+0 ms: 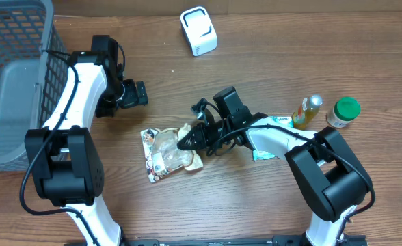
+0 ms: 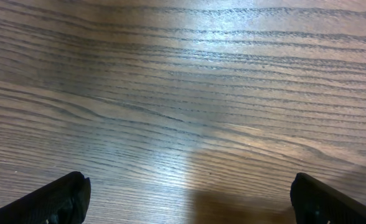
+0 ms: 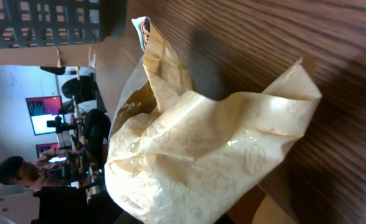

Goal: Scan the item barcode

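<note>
**Snack bag pinched at its edge, ahead of presentation to the scanner**

The snack bag lies on the table at the centre of the overhead frame. Its right edge is pinched by the right pincer, whose jaws are drawn nearly together on the crumpled film. In the right wrist view the bag is bunched close to the lens. The left pincer, above and left of the bag, is spread wide and holds nothing; only bare wood is shown between its fingers. The pick-up step is judged to be in hand. Next, the bag would need to be lifted and its barcode, not visible here, turned towards the white scanner at upper centre.
</note>
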